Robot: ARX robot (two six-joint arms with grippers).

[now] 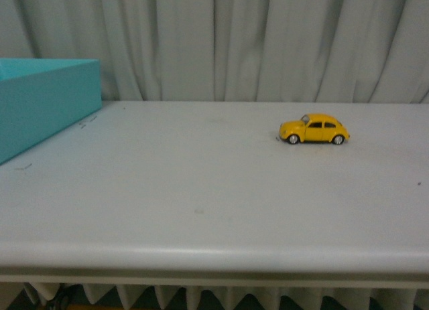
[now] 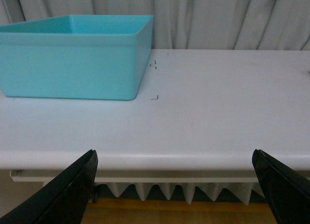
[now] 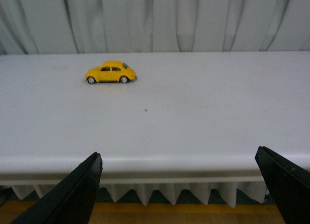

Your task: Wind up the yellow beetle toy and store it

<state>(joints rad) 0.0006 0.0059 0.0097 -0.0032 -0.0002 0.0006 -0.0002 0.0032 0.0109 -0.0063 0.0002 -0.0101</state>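
On table (image 1: 201,203), yellow beetle toy (image 1: 314,130) free; L fingers (image 2: 68,197), R fingers (image 3: 72,195) spread, bases cropped.

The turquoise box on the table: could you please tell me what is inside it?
Only the upper inner walls of the turquoise box show, and nothing rises above its rim. Its near wall hides the floor. The yellow beetle toy stands outside, on the table.

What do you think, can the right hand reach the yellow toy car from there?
Probably yes. The yellow beetle toy stands on the white table, and nothing lies between it and the open right hand. The hand hangs off the table's front edge, so it must move forward.
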